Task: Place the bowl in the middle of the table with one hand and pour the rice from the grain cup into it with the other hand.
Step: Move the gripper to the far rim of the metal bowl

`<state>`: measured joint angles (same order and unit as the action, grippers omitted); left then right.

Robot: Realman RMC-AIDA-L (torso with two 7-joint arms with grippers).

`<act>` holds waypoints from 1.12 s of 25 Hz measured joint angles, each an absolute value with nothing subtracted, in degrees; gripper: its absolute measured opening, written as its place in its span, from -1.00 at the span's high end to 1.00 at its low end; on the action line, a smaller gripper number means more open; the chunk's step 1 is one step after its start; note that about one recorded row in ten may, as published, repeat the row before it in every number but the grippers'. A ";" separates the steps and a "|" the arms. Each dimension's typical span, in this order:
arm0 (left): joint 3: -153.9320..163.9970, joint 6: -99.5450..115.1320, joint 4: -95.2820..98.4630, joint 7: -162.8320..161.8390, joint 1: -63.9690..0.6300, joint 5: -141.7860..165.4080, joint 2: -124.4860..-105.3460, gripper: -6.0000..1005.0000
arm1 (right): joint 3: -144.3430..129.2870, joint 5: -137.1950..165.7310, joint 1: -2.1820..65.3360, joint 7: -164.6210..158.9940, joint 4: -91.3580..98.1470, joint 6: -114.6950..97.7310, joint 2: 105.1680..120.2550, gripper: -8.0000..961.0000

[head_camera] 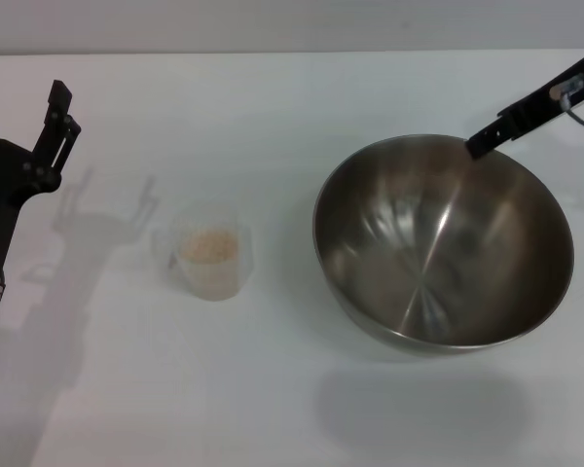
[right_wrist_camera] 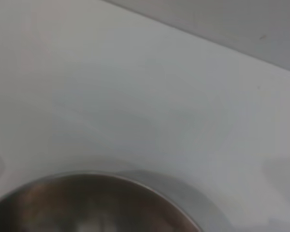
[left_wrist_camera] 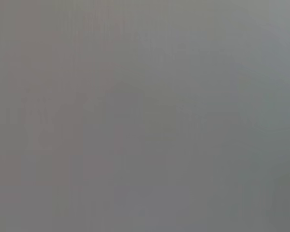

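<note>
The steel bowl [head_camera: 443, 243] is on the right of the table [head_camera: 273, 107], resting on the surface. It is empty. My right gripper [head_camera: 482, 144] is still open at its far rim, one dark finger reaching inside. The bowl's rim also shows in the right wrist view [right_wrist_camera: 92, 203]. The clear grain cup [head_camera: 211, 261] stands left of the bowl, upright, with rice [head_camera: 210, 243] in it. My left gripper [head_camera: 19, 102] is open and empty, well left of the cup. The left wrist view shows only plain grey.
The white table [right_wrist_camera: 135, 96] has bare surface between the cup and the bowl and in front of both. The table's far edge runs along the back.
</note>
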<state>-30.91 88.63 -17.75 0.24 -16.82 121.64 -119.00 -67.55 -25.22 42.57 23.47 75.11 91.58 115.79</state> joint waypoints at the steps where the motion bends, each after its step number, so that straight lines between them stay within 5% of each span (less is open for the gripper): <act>1: -30.90 88.71 -17.75 0.24 -16.85 121.63 -119.01 -0.59 | -67.66 -25.07 42.83 23.85 74.30 91.64 115.79 -0.41; 19: -30.85 89.01 -18.30 0.26 -16.79 121.55 -119.09 -0.58 | -67.78 -22.19 44.38 29.11 65.18 88.94 116.66 -0.33; 28: -30.85 89.02 -18.23 0.26 -16.54 121.55 -119.09 -0.58 | -67.67 -22.05 44.52 29.90 62.83 87.35 116.63 0.23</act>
<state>-30.85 89.02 -18.23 0.26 -16.54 121.55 -119.09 -67.67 -22.05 44.52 29.90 62.83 87.35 116.63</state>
